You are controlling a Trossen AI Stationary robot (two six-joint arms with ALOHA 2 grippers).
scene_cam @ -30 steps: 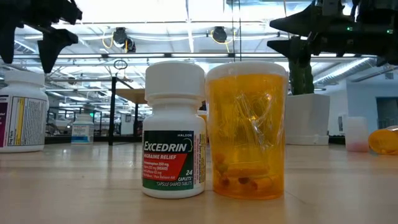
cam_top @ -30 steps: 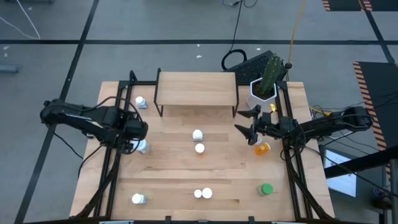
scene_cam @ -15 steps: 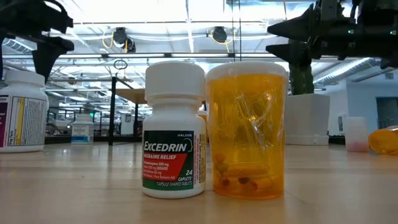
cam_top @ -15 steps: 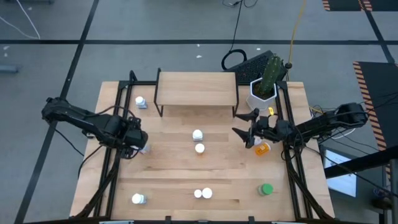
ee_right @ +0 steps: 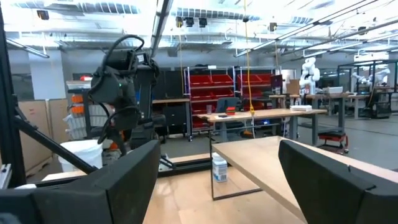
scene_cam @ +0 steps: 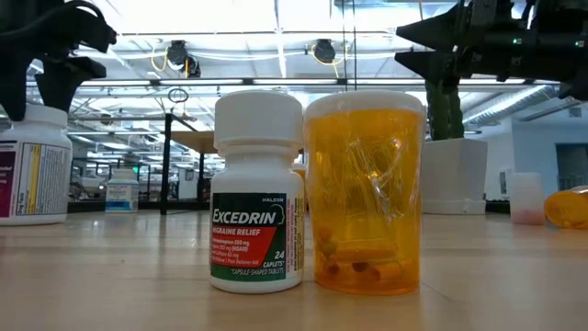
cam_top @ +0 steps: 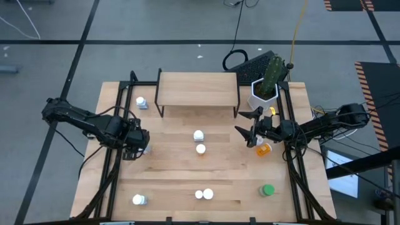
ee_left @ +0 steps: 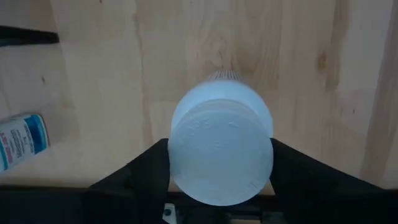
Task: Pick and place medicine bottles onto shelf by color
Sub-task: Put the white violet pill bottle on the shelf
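My left gripper (cam_top: 134,145) hangs over an upright white bottle (cam_top: 143,149) near the table's left side. In the left wrist view its open fingers (ee_left: 146,171) flank the white cap (ee_left: 221,152) from above. My right gripper (cam_top: 249,127) is open and hovers right of centre, just beyond an orange bottle (cam_top: 264,149) lying on its side. The shelf (cam_top: 197,89) stands at the far middle with nothing on it. Other bottles stand on the table: a white one and an orange one at centre, a pair (cam_top: 203,194) near the front, a green one (cam_top: 267,190). My left gripper has one finger on each side of the white bottle's cap (ee_left: 186,124), coming from above and pointing down. The bottle stands upright on the table. Whether the fingers touch the cap I cannot tell.
A white pot with a cactus (cam_top: 264,90) stands right of the shelf. One white bottle (cam_top: 140,102) lies left of the shelf and another (cam_top: 139,199) stands at the near left. Black frame rails (cam_top: 112,162) run along both table sides. In the low view, a white Excedrin bottle (scene_cam: 257,193) and an orange bottle (scene_cam: 365,193) stand close up.
My left gripper has moved toward the table's near edge and come down over the white bottle, so its fingers now straddle the cap. The bottle has stayed in place.
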